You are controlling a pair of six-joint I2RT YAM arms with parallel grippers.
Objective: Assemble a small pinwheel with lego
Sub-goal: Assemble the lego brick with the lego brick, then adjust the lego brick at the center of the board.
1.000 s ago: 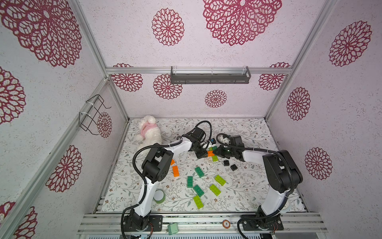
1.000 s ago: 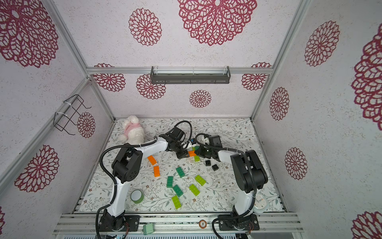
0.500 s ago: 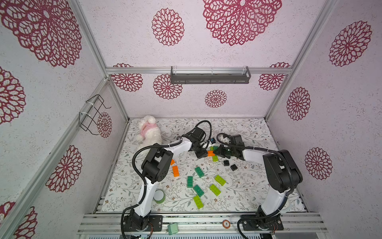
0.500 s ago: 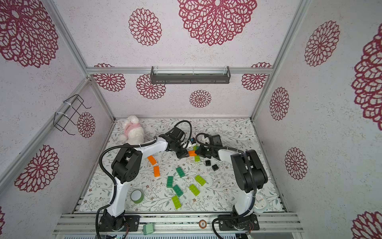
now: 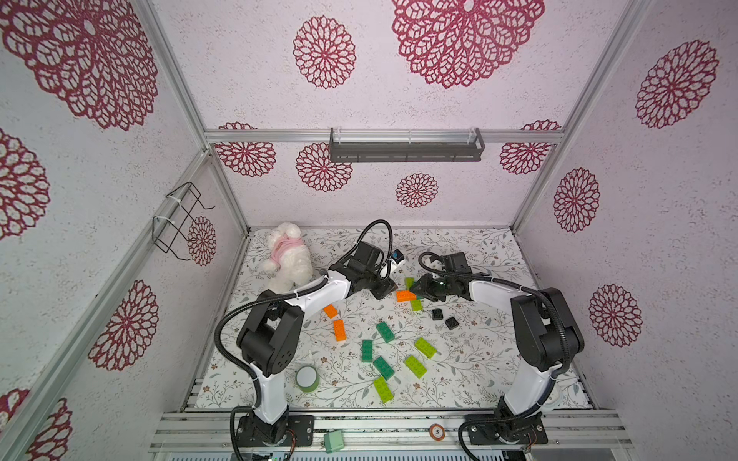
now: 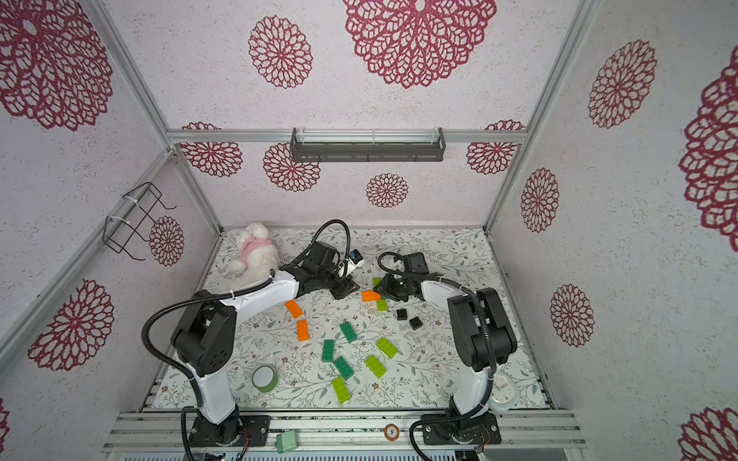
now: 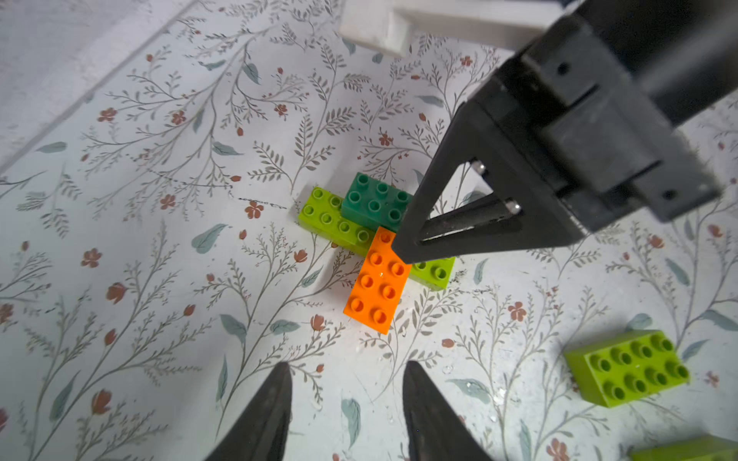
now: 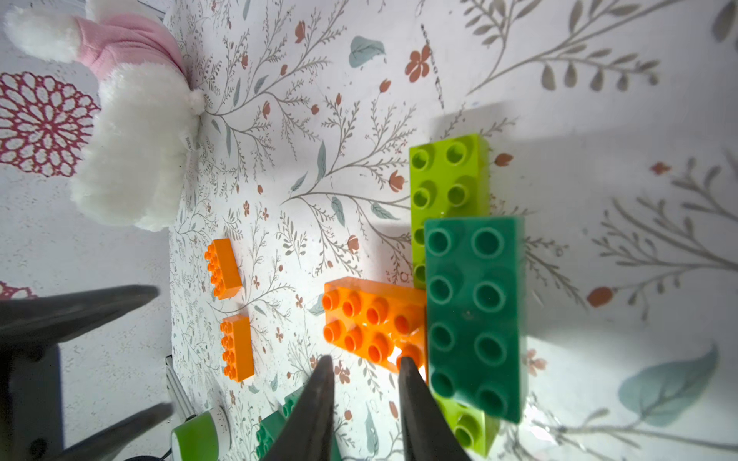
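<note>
**Both top views:** 2 side-by-side eyes of 1 camera head, high above the grey aluminium front rail (image 5: 399, 423) at 6 o'clock. They look steeply down toward 12 o'clock, from far enough to frame the whole flower-printed white table sheet (image 5: 479, 359).

**Left wrist view:** near, oblique to the sheet.

**Right wrist view:** nearer still, looking obliquely across the sheet.

**Shared field:** all 4 views share the stacked cluster of orange, dark green and lime green studded plastic bricks (image 7: 377, 279). The right wrist view and both top views also share the white plush toy in a pink jumper (image 8: 131, 159).
</note>
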